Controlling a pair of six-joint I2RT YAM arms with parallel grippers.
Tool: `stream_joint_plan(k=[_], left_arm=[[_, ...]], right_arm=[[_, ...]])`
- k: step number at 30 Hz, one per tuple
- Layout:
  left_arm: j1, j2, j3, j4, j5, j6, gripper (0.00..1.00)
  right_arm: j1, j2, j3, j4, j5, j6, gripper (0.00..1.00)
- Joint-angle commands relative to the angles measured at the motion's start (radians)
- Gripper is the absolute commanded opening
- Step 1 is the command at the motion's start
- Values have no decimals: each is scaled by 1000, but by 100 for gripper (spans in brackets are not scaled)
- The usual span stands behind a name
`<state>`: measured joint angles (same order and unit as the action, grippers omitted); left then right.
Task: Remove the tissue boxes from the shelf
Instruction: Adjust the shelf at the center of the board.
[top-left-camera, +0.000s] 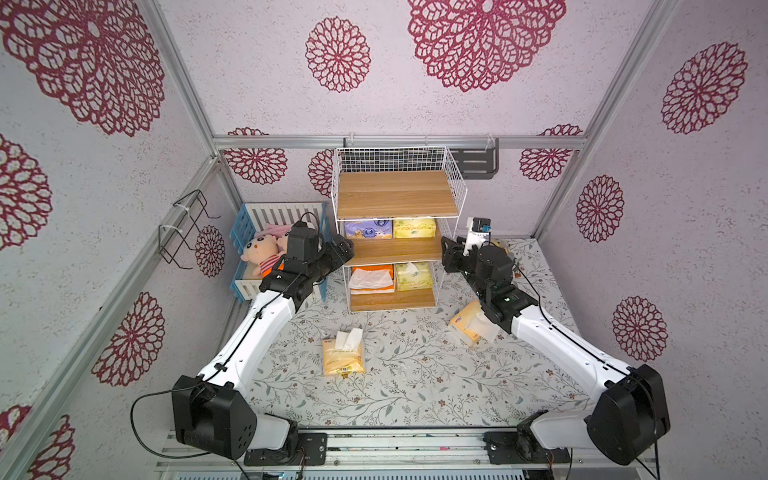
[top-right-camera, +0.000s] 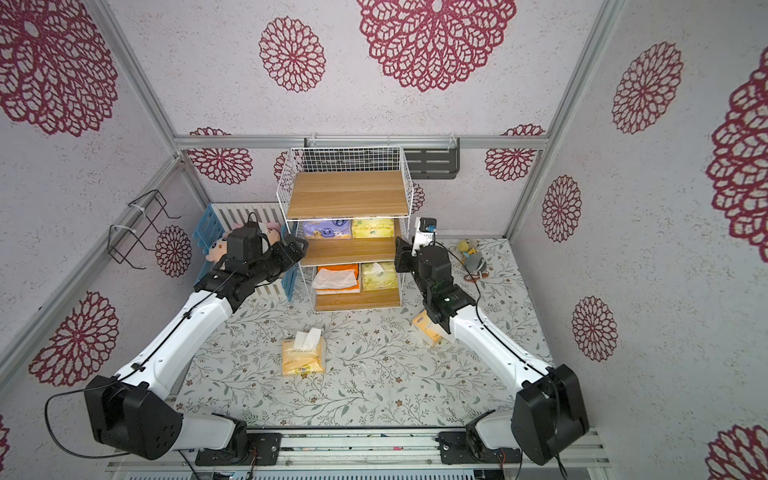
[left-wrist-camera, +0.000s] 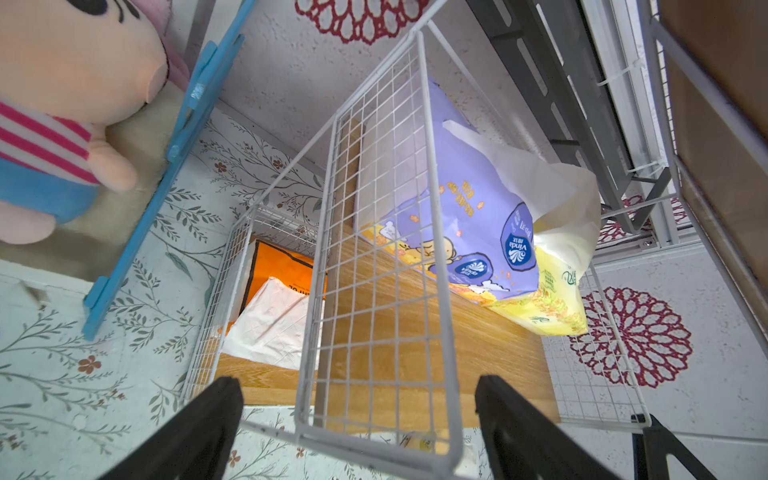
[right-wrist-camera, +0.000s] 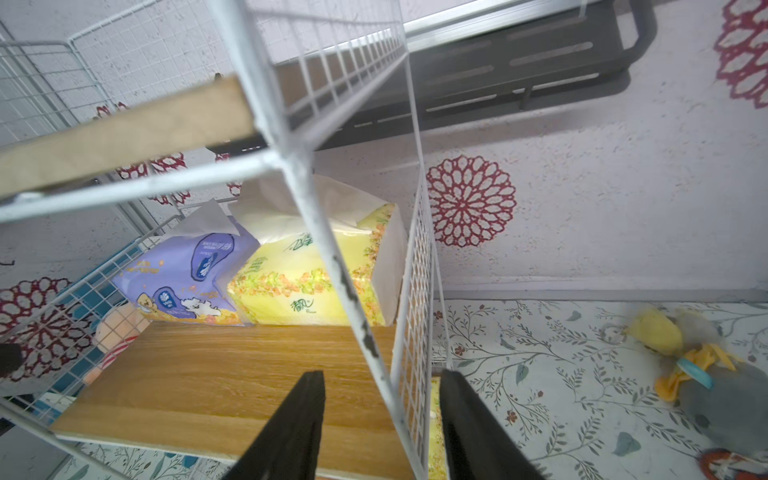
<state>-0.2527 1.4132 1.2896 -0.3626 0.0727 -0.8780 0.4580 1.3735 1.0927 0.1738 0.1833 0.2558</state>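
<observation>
Shelf (top-left-camera: 395, 193), crib (top-left-camera: 274, 212) beside: wire side grids (left-wrist-camera: 374, 270) bar left gripper (left-wrist-camera: 357, 382), jaws spread wide, and right gripper (right-wrist-camera: 382, 374), half parted, both empty, from middle-tier purple pack (top-left-camera: 368, 229), yellow pack (top-left-camera: 414, 228).

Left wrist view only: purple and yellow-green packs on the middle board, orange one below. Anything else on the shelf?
Observer: Yes. A second yellow-green pack sits beside the orange pack on the bottom board of the shelf.
Operator: Any off the shelf?
Observer: Two, on the table: a pale yellow-orange pack in the middle and a matching pack partly under the right arm.
Operator: Right gripper?
Observer: The right gripper is open at the shelf's right front post, by the middle board, with no pack in it.
</observation>
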Motion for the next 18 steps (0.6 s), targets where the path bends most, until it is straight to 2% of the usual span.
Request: stream_joint_plan(k=[1,7,11,15,18], left_arm=[[-4,26,25,46,-30,0,94],[-9,42,29,49,-61,5,89],[-17,51,43,40,-62,16,75],[-35,44,58,11,-67,25,64],[-53,38,72,-13,-74,33,64]], right_arm=[[-8,12,32,84,-51,-26,46],[-7,34,32,124,-71,-39,32],[-7,38,35,136,-77,-45,15],[-6,23,30,139,-79,-46,1],[-7,4,29,134,-82,-50,0]])
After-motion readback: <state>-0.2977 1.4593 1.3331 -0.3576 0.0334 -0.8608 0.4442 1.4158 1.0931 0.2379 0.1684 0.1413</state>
